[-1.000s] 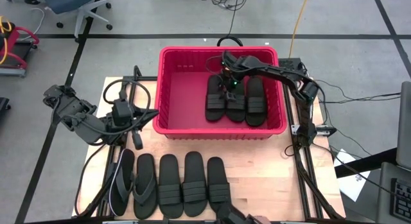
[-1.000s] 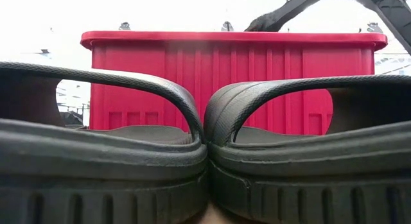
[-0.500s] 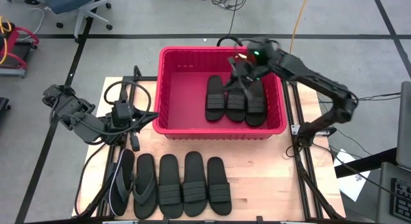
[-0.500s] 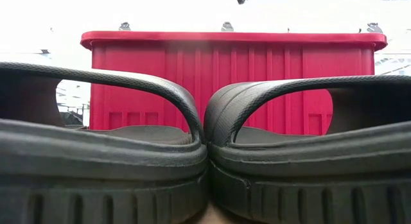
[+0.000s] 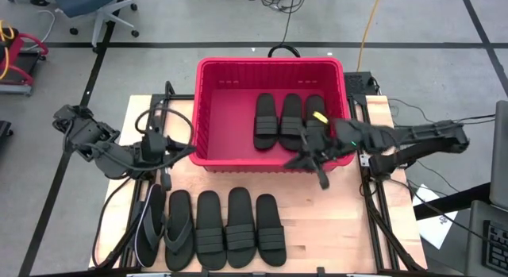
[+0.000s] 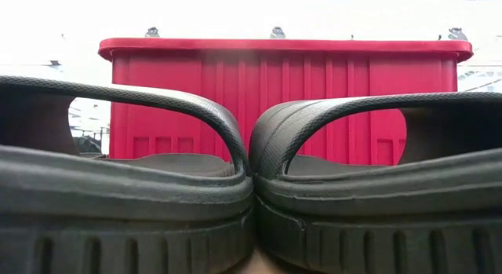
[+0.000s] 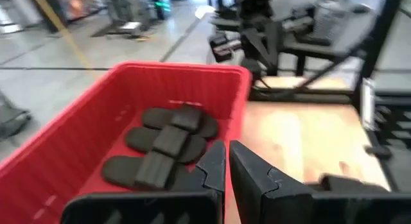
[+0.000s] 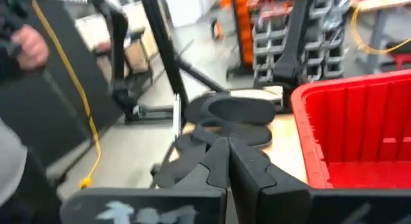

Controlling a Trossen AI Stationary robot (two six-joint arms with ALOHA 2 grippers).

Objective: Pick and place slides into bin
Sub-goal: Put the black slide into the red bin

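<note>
Three slides [image 5: 290, 121] lie in the bin [image 5: 208, 94], five [image 5: 226, 227] on the table [image 5: 341, 221], right gripper [image 5: 311, 162] empty and closed over its front rim, left gripper [image 5: 184, 148] closed beside it

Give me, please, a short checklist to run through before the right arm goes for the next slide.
1. Right gripper shut and empty, over the bin's near rim: ok.
2. Three slides lying flat in the red bin: ok.
3. Five sandals lined up on the table: ok.
4. Left gripper shut, parked beside the bin: ok.
5. Right arm's path to the row: cannot tell.
</note>
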